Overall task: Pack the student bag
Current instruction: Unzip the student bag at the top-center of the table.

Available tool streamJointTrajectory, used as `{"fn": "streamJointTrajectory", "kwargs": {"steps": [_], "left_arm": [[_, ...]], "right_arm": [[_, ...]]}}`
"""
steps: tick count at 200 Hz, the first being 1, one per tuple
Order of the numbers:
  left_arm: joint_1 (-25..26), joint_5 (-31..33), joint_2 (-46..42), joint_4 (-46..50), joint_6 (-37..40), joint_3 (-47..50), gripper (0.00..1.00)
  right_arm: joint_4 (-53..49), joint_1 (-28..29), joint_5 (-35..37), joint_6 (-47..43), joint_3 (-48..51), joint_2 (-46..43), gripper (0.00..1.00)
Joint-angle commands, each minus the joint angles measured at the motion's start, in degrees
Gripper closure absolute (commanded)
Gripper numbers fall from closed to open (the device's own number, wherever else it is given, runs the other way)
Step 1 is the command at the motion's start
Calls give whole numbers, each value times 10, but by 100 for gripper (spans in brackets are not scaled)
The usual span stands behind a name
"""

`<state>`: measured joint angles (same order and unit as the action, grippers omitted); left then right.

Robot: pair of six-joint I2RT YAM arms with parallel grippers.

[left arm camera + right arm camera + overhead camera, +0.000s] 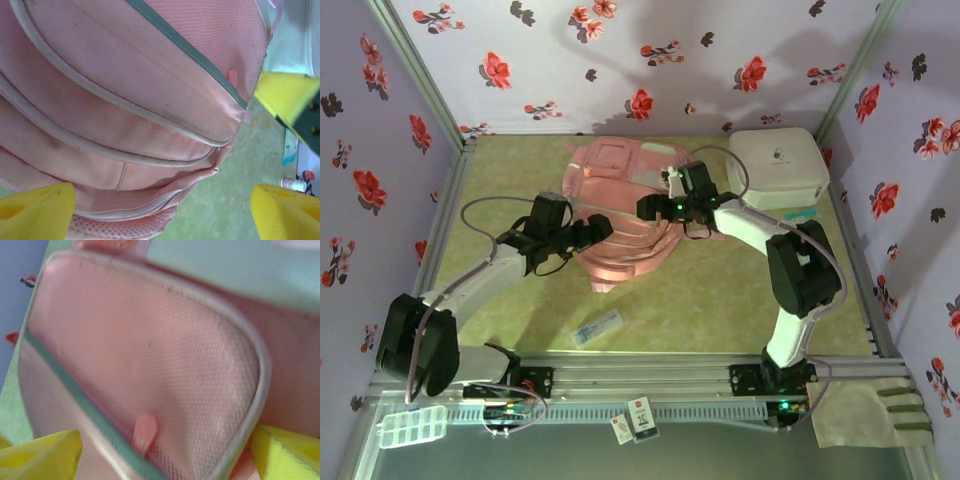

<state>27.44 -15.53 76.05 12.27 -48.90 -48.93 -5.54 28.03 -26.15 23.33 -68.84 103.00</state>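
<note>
The left gripper (160,200) is spread wide and holds nothing, its yellow fingers either side of the student bag (620,250). The right gripper (162,442) is also wide open and empty over the bag's mesh panel. The bag is pink with pale piping and a teal strip. It lies mid-table on a green mat (710,300), near a white hard case (775,165). Floral walls (620,60) surround the table.

A pale green table (720,300) carries the pink student bag (630,255) at centre back, a white hard case (777,165) at far right, and a small clear packet (597,328), possibly a pen sleeve, near the front.
</note>
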Motion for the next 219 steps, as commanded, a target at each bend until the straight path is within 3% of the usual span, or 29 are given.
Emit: {"fn": "streamJointTrajectory", "kwargs": {"steps": [1, 44, 101, 164, 219], "left_arm": [[2, 17, 16, -6, 18, -39, 10], [1, 28, 35, 6, 31, -70, 9], [2, 17, 40, -13, 8, -67, 9], [2, 14, 67, -62, -71, -44, 9], [2, 13, 91, -99, -118, -28, 11]], "right_arm": [[-24, 7, -64, -4, 41, -48, 13], [-20, 11, -77, -17, 81, -92, 14], [-71, 11, 52, -80, 21, -77, 13], [-97, 10, 44, -93, -66, 9, 13], [-131, 10, 73, -120, -68, 18, 11]]}}
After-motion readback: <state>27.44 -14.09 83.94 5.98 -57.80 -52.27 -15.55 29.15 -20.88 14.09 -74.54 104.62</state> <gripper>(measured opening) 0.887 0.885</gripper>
